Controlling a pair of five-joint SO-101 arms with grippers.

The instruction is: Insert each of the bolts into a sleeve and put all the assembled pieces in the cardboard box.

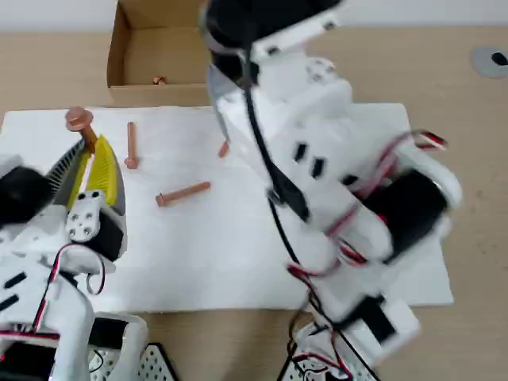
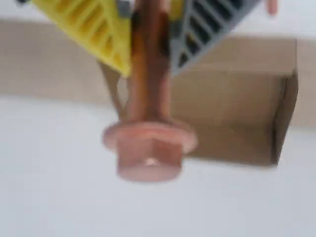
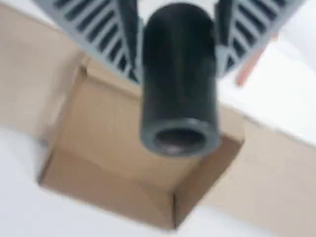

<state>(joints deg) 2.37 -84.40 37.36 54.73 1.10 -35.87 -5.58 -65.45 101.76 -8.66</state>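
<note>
Clamped in the right gripper [image 3: 177, 71], a smooth black cylindrical sleeve [image 3: 180, 108] hangs over the brown cardboard box [image 3: 113, 148] at the tabletop's far edge. The left gripper [image 2: 150, 64] pinches a copper-coloured, flange-headed metal bolt [image 2: 148, 148] by its shank, above the white sheet's [image 1: 238, 262] far-left corner. Mating seems in hand; next, shank and bore must line up. More bolts [image 1: 184, 193] lie loose.
</note>
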